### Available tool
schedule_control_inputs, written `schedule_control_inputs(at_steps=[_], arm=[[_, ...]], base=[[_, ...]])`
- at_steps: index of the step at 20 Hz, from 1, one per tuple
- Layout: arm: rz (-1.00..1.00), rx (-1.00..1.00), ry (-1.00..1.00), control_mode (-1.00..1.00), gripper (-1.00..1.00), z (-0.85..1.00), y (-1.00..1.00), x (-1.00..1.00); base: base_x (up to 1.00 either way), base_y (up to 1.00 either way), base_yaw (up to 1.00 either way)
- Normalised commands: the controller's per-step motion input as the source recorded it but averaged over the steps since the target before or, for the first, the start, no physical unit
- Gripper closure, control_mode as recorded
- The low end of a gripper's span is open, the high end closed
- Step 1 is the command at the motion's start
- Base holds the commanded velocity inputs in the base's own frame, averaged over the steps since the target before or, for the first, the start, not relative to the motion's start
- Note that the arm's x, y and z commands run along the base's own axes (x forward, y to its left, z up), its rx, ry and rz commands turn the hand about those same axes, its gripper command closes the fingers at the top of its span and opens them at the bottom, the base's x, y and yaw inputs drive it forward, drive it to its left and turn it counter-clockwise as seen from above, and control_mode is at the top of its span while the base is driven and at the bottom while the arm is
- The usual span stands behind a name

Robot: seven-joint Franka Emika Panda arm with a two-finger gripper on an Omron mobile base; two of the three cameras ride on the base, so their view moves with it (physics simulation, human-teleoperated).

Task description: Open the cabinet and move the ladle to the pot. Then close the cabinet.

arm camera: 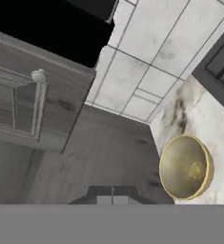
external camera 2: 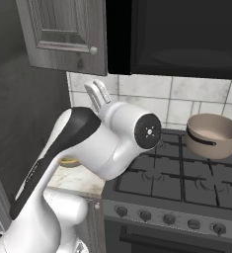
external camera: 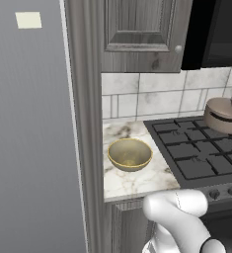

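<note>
The cabinet (external camera: 137, 34) hangs above the counter, its dark grey raised-panel door closed, a small round knob (external camera: 178, 49) at the door's lower right corner. The same door (external camera 2: 63, 34) and knob (external camera 2: 93, 50) show at the top left of the right base view. The ladle is hidden. The taupe-brown pot (external camera: 225, 114) stands on the back of the stove, open and empty inside (external camera 2: 212, 134). In the hand view my gripper (arm camera: 112, 194) is shut on nothing, well short of the cabinet knob (arm camera: 38, 76).
A shallow golden-yellow bowl (external camera: 130, 154) sits on the marble counter (external camera: 137, 183) left of the black gas stove (external camera: 201, 153). A tall flat grey panel (external camera: 28, 148) walls off the left side. A dark hood (external camera 2: 186, 34) hangs over the stove.
</note>
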Motion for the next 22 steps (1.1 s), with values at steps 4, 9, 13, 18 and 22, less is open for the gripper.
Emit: schedule_control_inputs(at_steps=[4, 9, 13, 18, 22], arm=[[0.0, 0.31, -0.04, -1.0, 1.0, -0.28, 0.01, 0.0], [0.0, 0.34, 0.0, -1.0, 1.0, -0.27, 0.15, 0.12], [0.02, 0.3, 0.0, -1.0, 1.0, -0.16, 0.31, 0.24], [0.01, 0.3, 0.0, -1.0, 1.0, -0.01, 0.2, 0.39], [0.0, 0.31, 0.0, -1.0, 1.0, 0.0, 0.09, 0.62]], base=[[0.0, 0.0, 0.0], [0.0, 0.0, 0.0], [0.0, 0.0, 0.0], [0.0, 0.0, 0.0], [0.0, 0.0, 0.0]])
